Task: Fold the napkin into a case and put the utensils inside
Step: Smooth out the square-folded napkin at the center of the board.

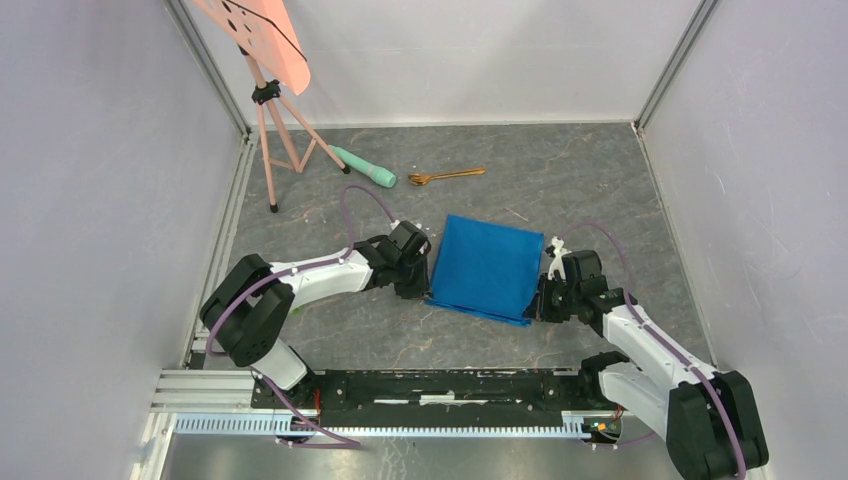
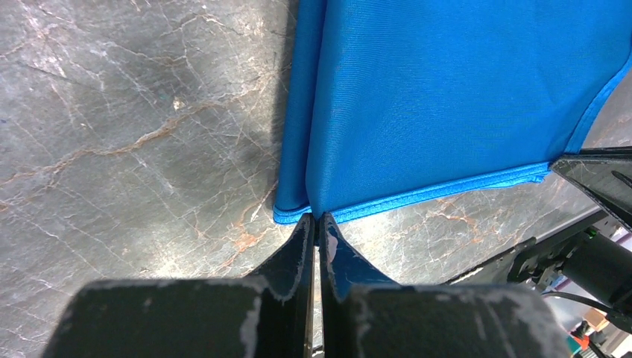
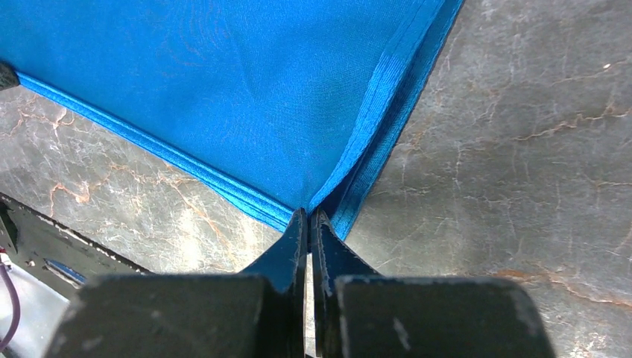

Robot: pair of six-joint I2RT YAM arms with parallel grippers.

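The bright blue napkin [image 1: 487, 267] lies mid-table, folded into layers. My left gripper [image 1: 418, 283] is shut on its near left corner; in the left wrist view the closed tips of that gripper [image 2: 314, 218] pinch the hemmed corner of the napkin [image 2: 447, 97]. My right gripper [image 1: 541, 300] is shut on the near right corner, and in the right wrist view its tips [image 3: 308, 212] clamp the napkin [image 3: 223, 82] where two hems meet. The copper-gold utensils [image 1: 446, 176] lie on the table beyond the napkin, apart from both grippers.
A mint-green cylinder [image 1: 364, 167] lies left of the utensils. A pink tripod stand [image 1: 275, 140] occupies the back left corner. White walls enclose the marble table [image 1: 590, 180] on three sides. A black rail [image 1: 440, 385] runs along the near edge.
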